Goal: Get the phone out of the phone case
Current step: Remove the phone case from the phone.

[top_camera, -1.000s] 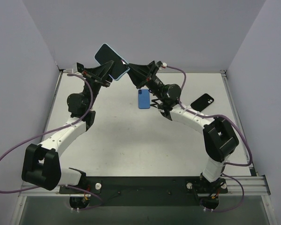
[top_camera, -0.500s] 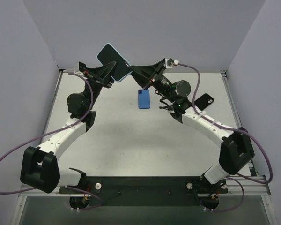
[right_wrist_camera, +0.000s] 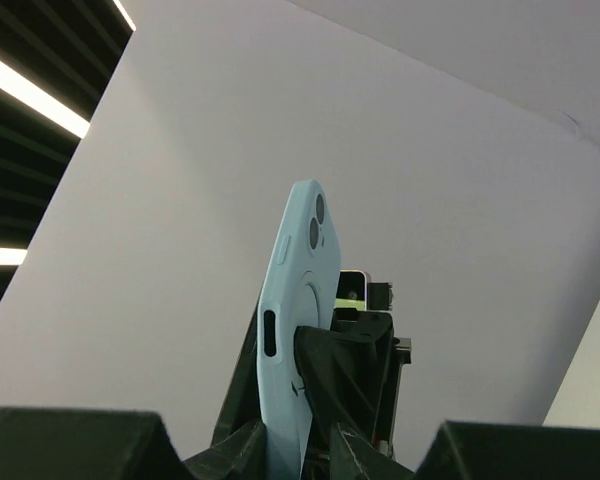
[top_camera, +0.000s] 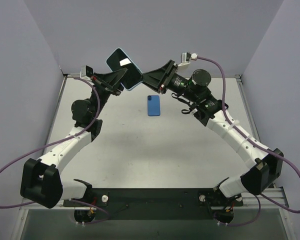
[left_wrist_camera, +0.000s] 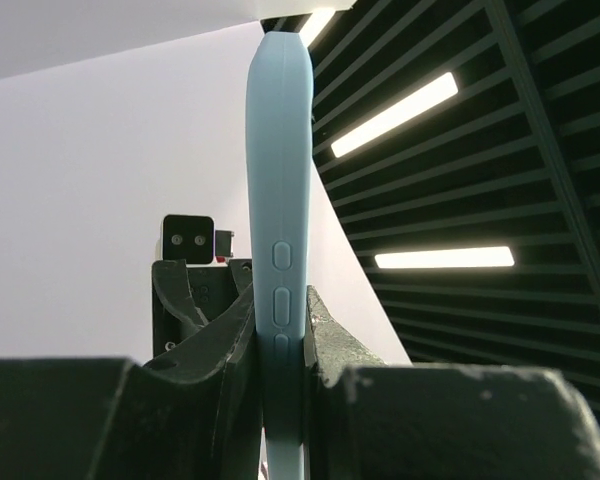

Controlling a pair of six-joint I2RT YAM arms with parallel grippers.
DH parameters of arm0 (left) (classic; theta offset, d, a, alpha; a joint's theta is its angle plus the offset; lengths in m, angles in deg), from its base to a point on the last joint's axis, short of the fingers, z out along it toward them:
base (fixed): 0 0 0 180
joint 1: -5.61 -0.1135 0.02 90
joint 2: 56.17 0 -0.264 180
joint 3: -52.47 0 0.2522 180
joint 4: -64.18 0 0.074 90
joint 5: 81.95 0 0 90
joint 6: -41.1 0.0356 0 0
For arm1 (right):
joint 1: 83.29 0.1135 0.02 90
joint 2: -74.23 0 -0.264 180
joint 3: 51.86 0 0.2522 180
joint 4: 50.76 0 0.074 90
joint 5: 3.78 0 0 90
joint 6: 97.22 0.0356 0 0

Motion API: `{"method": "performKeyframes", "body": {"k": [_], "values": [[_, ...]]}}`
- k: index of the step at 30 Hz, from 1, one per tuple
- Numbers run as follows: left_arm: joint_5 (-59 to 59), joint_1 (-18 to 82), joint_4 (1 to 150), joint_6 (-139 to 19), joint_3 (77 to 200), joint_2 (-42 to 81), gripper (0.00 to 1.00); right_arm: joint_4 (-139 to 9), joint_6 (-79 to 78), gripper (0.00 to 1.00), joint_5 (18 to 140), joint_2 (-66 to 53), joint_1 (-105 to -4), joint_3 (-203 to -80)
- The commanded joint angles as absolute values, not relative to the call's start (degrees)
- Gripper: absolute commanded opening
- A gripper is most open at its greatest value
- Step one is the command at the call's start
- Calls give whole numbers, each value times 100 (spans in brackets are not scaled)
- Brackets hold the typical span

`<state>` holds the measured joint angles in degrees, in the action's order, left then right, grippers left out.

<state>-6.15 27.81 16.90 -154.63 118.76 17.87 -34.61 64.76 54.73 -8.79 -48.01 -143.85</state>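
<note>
The phone, dark screen up, sits in a light blue case (top_camera: 123, 67) held high over the far side of the table. My left gripper (top_camera: 119, 77) is shut on the case's long edge. In the left wrist view (left_wrist_camera: 280, 340) the case (left_wrist_camera: 278, 150) stands edge-on between its fingers. My right gripper (top_camera: 146, 80) meets the case's lower right corner. In the right wrist view (right_wrist_camera: 295, 435) its fingers close in on the case's bottom end (right_wrist_camera: 298, 300), whose back with the camera holes shows.
A darker blue phone or case (top_camera: 153, 105) lies flat on the white table (top_camera: 140, 150) at the middle back. Grey walls stand on three sides. Purple cables hang from both arms.
My right arm has swung its elbow out to the right and raised its wrist, staying at the case's corner. The cased phone shifted slightly right. The black phone on the table is now hidden behind the right arm.
</note>
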Motion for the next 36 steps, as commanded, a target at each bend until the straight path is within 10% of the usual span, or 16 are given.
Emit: {"method": "performKeyframes", "body": {"k": [1, 11, 16, 26, 36], "values": [[-1779, 3488, -916, -15639, 12344, 1291, 0, -5556, 5685, 27, 4676, -1743, -4576, -14225], [-2165, 3866, -600, -15349, 12283, 1564, 0, -4704, 6229, 21, 3982, -2323, -4374, -14604], [-2429, 3980, -389, -15279, 12178, 1722, 0, -3728, 6678, 1, 3621, -2517, -4374, -14621], [-2789, 3972, 304, -15165, 11370, 1933, 2, -4992, 5598, 0, 4656, -1516, -4892, -13664], [-3018, 3972, 367, -15147, 10684, 2328, 68, -5266, 5386, 0, 5080, -637, -5419, -12433]]}}
